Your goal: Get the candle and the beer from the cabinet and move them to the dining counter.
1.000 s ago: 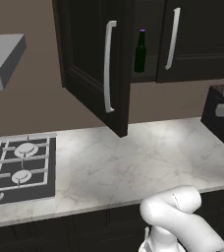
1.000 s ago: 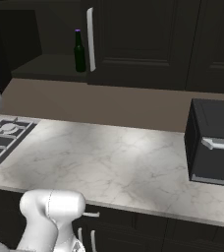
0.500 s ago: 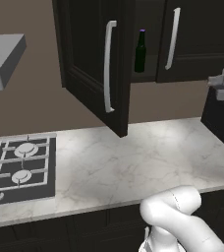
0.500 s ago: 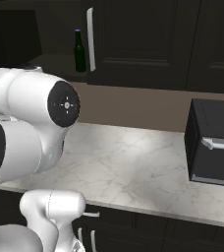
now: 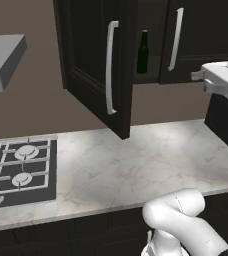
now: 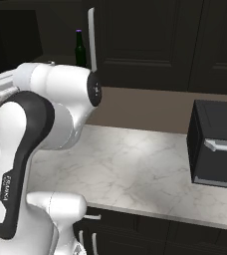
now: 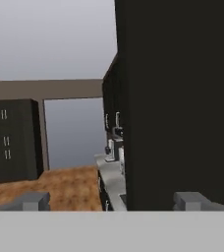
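My gripper (image 7: 111, 201) is spread wide and empty, fingertips (image 7: 33, 201) far apart, facing a tall dark panel. The beer (image 5: 143, 52) stands upright inside the cabinet (image 5: 98, 60), whose left door hangs open above the marble counter (image 5: 136, 165) beside the gas hob (image 5: 18, 167).

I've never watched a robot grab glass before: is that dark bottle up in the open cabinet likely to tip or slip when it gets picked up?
Probably tippy: the beer stands upright, tall and slim on a narrow foot, so a nudge near its neck could topple it. It looks like smooth, rigid glass, so likely slippery and breakable. Gripping the wider body seems safer.
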Motion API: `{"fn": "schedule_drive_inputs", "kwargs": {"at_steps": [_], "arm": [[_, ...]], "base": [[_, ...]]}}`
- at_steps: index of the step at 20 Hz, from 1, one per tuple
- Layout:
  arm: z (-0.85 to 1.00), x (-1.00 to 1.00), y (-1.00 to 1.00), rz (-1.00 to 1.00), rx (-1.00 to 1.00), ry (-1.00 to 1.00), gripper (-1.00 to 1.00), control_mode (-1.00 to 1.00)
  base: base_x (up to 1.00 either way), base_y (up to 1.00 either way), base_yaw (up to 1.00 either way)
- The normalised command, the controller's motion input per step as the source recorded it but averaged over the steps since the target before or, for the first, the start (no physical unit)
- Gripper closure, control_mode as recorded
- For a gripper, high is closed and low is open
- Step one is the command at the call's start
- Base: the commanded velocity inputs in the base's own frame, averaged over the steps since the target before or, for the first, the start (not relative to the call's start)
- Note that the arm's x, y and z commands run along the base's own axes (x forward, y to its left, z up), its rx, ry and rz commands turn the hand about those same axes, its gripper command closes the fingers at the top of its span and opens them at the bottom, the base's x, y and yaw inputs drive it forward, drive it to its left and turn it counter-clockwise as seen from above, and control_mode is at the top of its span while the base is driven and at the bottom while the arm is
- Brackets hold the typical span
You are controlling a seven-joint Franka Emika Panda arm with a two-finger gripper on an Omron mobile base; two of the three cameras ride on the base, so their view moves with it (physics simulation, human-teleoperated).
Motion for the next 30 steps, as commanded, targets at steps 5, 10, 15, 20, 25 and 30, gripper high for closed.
{"fn": "schedule_drive_inputs", "kwargs": {"at_steps": [5, 10, 15, 20, 25, 30], "arm": [[0.0, 0.14, 0.29, 0.08, 0.0, 0.0, -1.0, -1.0], [0.0, 0.18, 0.35, 0.04, 0.0, 0.0, -1.0, -1.0], [0.0, 0.25, 0.22, 0.04, 0.0, 0.0, -1.0, -1.0], [0.0, 0.33, 0.1, 0.05, 0.0, 0.0, -1.0, -1.0], [-0.01, 0.29, 0.15, 0.05, 0.0, 0.0, -1.0, -1.0], [-0.01, 0.28, 0.21, 0.05, 0.0, 0.0, -1.0, -1.0]], "base": [[0.0, 0.0, 0.0], [0.0, 0.0, 0.0], [0.0, 0.0, 0.0], [0.0, 0.0, 0.0], [0.0, 0.0, 0.0], [0.0, 0.0, 0.0]]}}
